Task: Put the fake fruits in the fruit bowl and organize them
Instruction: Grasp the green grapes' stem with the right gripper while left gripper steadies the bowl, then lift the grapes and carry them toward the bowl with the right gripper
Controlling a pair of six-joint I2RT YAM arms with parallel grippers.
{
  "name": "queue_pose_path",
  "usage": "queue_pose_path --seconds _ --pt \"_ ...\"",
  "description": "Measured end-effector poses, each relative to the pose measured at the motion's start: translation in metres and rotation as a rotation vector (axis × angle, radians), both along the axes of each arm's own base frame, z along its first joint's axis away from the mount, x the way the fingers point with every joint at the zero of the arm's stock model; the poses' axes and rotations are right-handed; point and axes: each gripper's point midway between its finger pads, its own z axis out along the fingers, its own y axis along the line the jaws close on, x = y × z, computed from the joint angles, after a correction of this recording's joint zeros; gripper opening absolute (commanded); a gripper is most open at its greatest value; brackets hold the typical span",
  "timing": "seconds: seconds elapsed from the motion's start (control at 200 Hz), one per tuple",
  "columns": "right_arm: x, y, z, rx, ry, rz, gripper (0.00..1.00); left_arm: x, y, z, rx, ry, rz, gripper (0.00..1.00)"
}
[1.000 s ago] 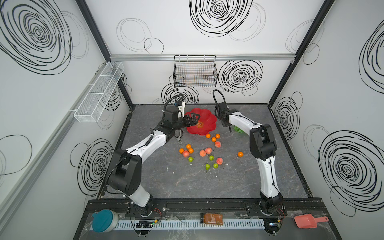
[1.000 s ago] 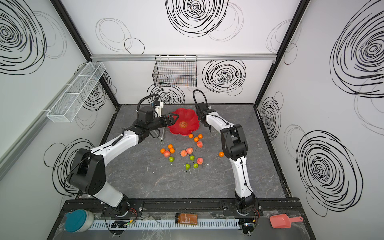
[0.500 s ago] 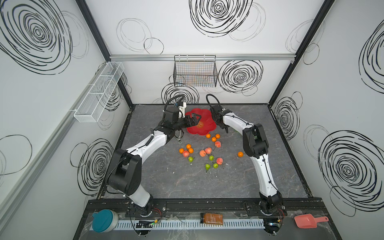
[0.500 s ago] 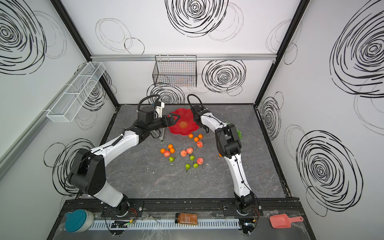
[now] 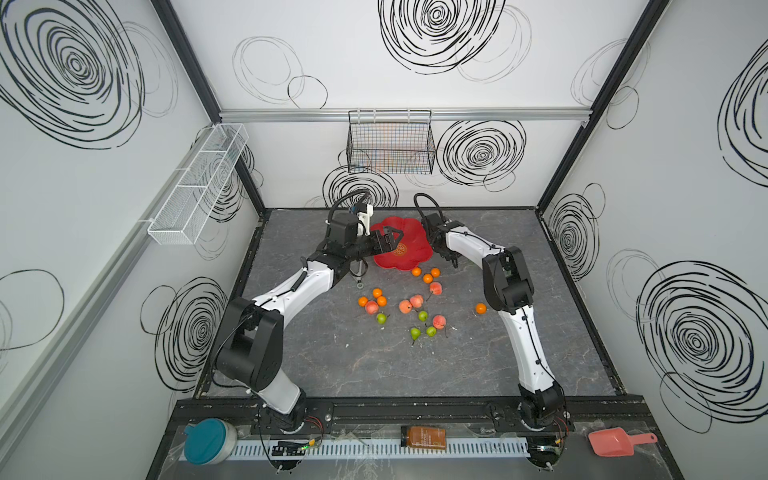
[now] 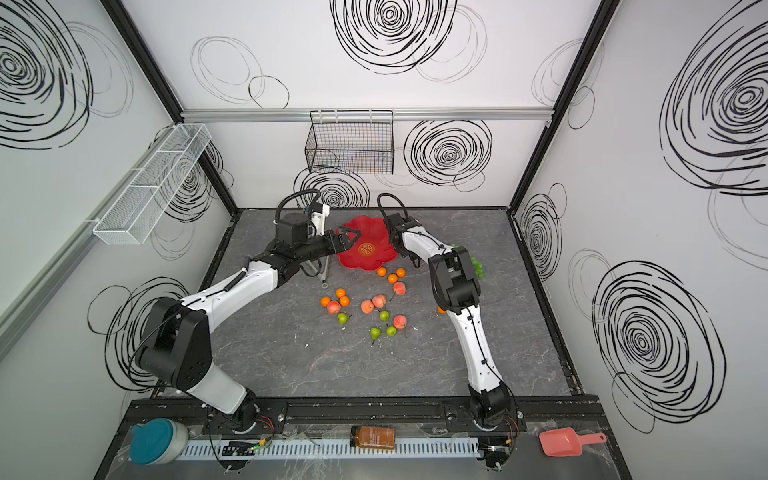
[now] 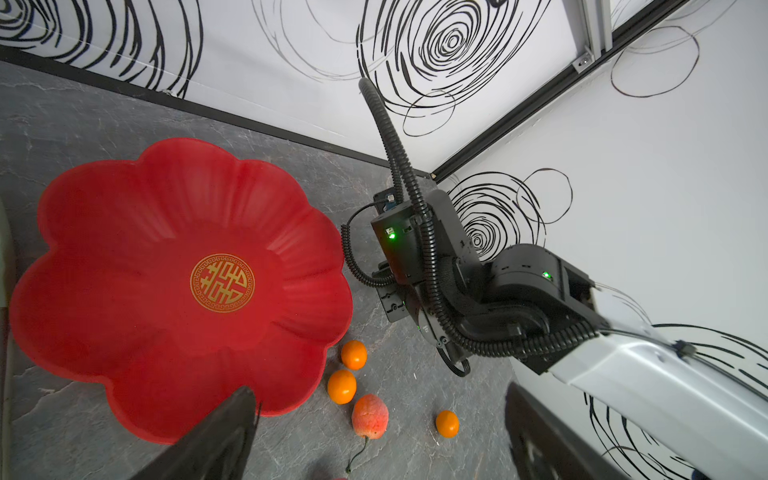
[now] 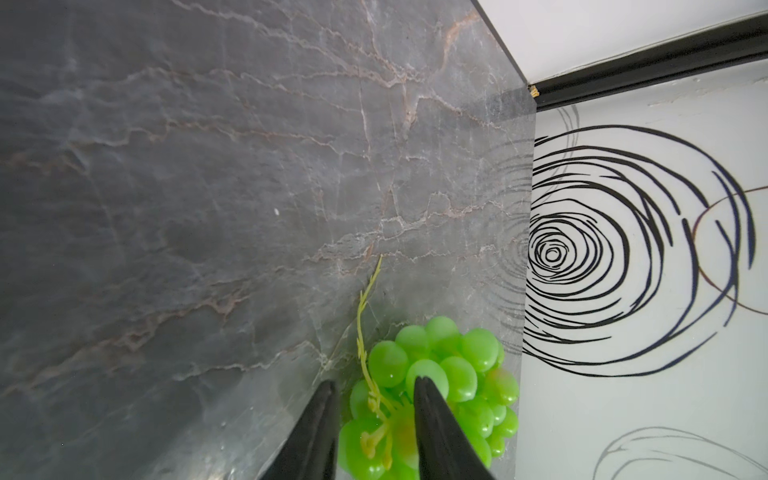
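Observation:
The red fruit bowl stands empty at the back. My left gripper hovers open and empty over its left rim. Tangerines, peaches and pears lie scattered in front of the bowl. The green grapes lie to the right, half hidden under my right elbow. My right gripper is folded under its own forearm, hidden in both top views. Its fingers stand apart on either side of the bunch's stem end; contact is unclear.
A lone tangerine lies beside the right arm. A thin metal rod stands under the left forearm. A black wire basket hangs on the back wall and a white mesh shelf on the left wall. A pink scoop lies outside the front rail.
The right arm has shifted a little leftward, and the grapes now show beside its elbow in a top view. The left arm and the loose fruits have not moved.

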Motion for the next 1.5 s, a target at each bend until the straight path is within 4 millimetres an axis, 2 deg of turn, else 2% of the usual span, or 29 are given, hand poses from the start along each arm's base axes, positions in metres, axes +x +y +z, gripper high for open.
queue_pose_path --seconds 0.465,0.655,0.896,1.496 --pt "-0.001 -0.002 0.001 -0.012 0.001 -0.002 0.27 -0.001 -0.003 0.006 -0.021 -0.016 -0.018 0.96" --pt "-0.002 -0.002 -0.005 -0.018 0.015 -0.003 0.25 -0.001 -0.004 0.006 -0.022 -0.017 -0.02 0.96" --pt "-0.005 -0.004 -0.014 -0.029 0.04 -0.004 0.18 -0.001 -0.004 0.006 -0.022 -0.017 -0.02 0.96" --pt "-0.008 -0.004 -0.015 -0.013 0.04 -0.02 0.05 -0.001 -0.003 0.004 -0.011 -0.015 -0.015 0.96"
